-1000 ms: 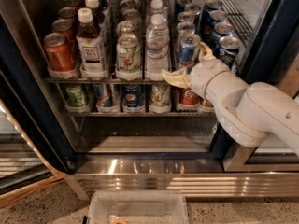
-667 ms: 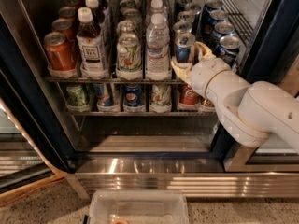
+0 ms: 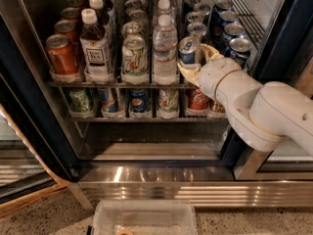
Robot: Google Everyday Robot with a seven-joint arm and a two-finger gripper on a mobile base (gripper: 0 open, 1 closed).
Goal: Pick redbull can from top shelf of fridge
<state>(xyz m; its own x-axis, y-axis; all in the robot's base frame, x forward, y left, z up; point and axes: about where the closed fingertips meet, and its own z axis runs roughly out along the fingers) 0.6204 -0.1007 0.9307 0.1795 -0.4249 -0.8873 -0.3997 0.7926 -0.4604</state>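
The redbull can (image 3: pixel 188 50), slim, blue and silver with a shiny lid, stands at the front of the top shelf (image 3: pixel 117 84) of the fridge (image 3: pixel 29 111), right of a water bottle (image 3: pixel 165 50). It leans slightly left. My gripper (image 3: pixel 198 61) is closed on the can. One pale finger (image 3: pixel 187 72) is low in front of it, and the other (image 3: pixel 212 51) is at its right side. My white arm (image 3: pixel 264 111) reaches in from the right and hides the shelf's right front.
Wider dark-blue cans (image 3: pixel 234 38) fill the lanes on the right. The top shelf also holds a green-white can (image 3: pixel 135 58), a tea bottle (image 3: pixel 94 45) and an orange-red can (image 3: pixel 60 55). The lower rack (image 3: pixel 137 119) holds more cans. A clear plastic bin (image 3: pixel 144 217) sits on the floor.
My gripper has stayed almost in place and closed on the redbull can. The can has shifted slightly left.
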